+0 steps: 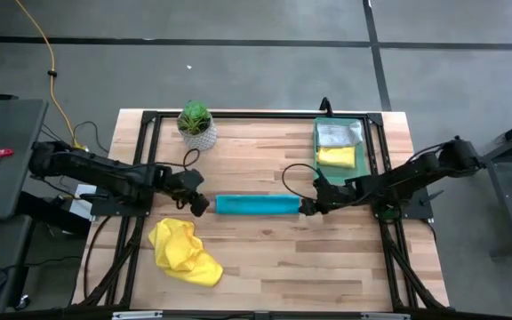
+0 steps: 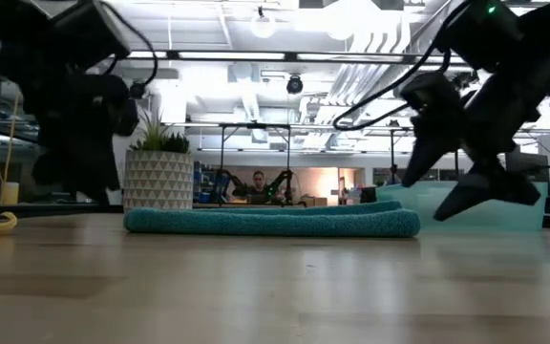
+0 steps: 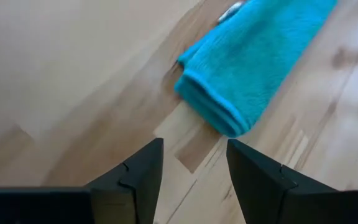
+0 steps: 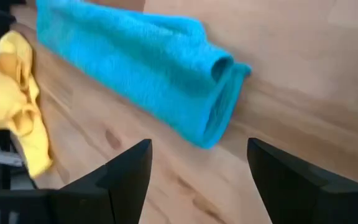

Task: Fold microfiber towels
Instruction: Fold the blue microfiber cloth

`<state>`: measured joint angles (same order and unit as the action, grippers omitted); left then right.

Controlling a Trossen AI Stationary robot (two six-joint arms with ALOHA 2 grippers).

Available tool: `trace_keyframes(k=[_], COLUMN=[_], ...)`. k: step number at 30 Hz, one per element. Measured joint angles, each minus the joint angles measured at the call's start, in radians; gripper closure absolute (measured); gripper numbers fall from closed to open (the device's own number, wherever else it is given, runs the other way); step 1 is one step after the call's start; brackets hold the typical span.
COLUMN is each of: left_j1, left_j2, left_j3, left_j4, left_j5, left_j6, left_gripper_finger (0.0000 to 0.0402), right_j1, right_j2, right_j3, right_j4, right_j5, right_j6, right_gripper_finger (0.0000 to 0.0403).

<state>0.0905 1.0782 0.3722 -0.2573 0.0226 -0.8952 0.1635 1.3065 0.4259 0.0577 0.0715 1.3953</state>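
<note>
The teal towel (image 1: 257,205), folded into a long strip, is laid across the table's (image 1: 274,267) centre. The left gripper (image 1: 196,203) is held just off its 9 o'clock end, the right gripper (image 1: 310,206) just off its 3 o'clock end; both are spread and nothing is gripped. A crumpled yellow towel (image 1: 185,252) is seen at 7 o'clock; another yellow towel (image 1: 336,156) and a grey-white towel (image 1: 338,134) are held in the green tray (image 1: 363,142) at 1 o'clock.

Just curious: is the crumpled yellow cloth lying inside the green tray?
No, the crumpled yellow cloth lies on the bare wooden table, far from the green tray.
</note>
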Motion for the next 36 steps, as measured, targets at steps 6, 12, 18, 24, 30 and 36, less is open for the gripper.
trace_keyframes(k=[6,12,18,24,30,36], left_j1=[-0.028,-0.028,-0.028,-0.027,-0.039,-0.042], left_j2=[0.040,0.102,0.187,0.287,0.345,0.355], left_j3=[-0.094,-0.117,-0.116,-0.116,-0.089,-0.044], left_j4=[0.162,0.225,0.335,0.494,0.541,0.515], left_j5=[-0.002,-0.040,-0.065,-0.064,-0.088,-0.127], left_j6=[-0.146,-0.177,-0.174,-0.203,-0.221,-0.222], left_gripper_finger=[0.0262,0.0333,0.0393,0.0399,0.0401,0.0401], right_j1=[-0.022,-0.032,-0.032,-0.032,-0.032,-0.034], right_j2=[0.113,0.192,0.213,0.214,0.217,0.196], right_j3=[0.006,0.007,0.006,0.006,0.006,0.003], right_j4=[0.064,0.192,0.224,0.237,0.227,0.199], right_j5=[0.037,0.052,0.087,0.103,0.119,0.104], right_j6=[0.027,0.041,0.086,0.098,0.123,0.053], right_gripper_finger=[0.0148,0.0148,0.0148,0.0155,0.0249,0.0390])
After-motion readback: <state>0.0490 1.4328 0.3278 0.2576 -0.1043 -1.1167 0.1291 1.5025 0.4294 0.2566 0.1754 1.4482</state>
